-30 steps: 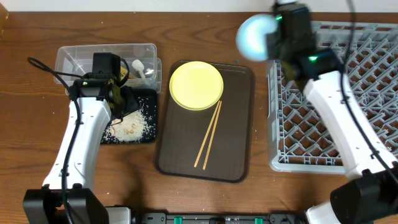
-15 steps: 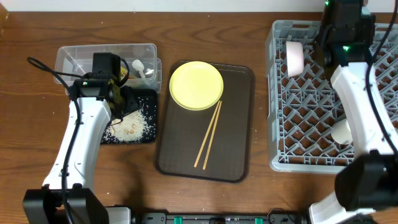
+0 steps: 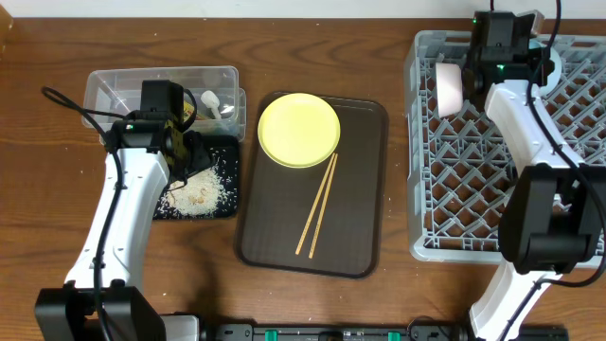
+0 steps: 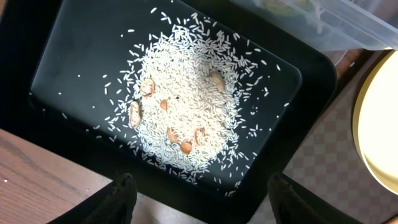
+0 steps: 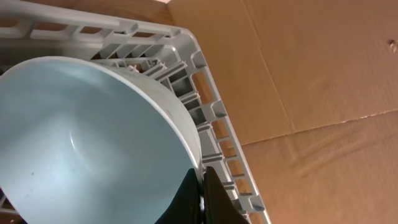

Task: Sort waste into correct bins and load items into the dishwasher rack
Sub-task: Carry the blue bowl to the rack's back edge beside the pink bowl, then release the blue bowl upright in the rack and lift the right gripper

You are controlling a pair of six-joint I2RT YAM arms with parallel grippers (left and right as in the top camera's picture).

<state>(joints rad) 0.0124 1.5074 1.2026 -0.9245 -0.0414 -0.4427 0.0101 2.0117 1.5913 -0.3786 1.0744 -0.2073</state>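
Note:
My right gripper (image 5: pixel 202 186) is shut on the rim of the light blue bowl (image 5: pixel 93 137), which stands on edge against the far corner of the grey dishwasher rack (image 5: pixel 214 112). In the overhead view that gripper (image 3: pixel 542 59) is at the rack's (image 3: pixel 473 180) far edge, beside a white bowl (image 3: pixel 448 88) lying on its side. My left gripper (image 4: pixel 202 199) is open and empty above the black tray (image 4: pixel 56 68) holding rice scraps (image 4: pixel 186 93). The yellow plate (image 3: pixel 298 130) and chopsticks (image 3: pixel 317 204) lie on the brown tray. The cup is hidden.
The clear tub (image 3: pixel 156 87) behind the black tray (image 3: pixel 227 147) holds a white scrap (image 3: pixel 213 102) and a wrapper. The dark brown serving tray (image 3: pixel 355 227) lies mid-table. Cardboard (image 5: pixel 311 68) lies beyond the rack. My right arm spans the rack's right side.
My right arm carried the light blue bowl from left of the rack to its far right corner and lowered it in. The left arm has not moved.

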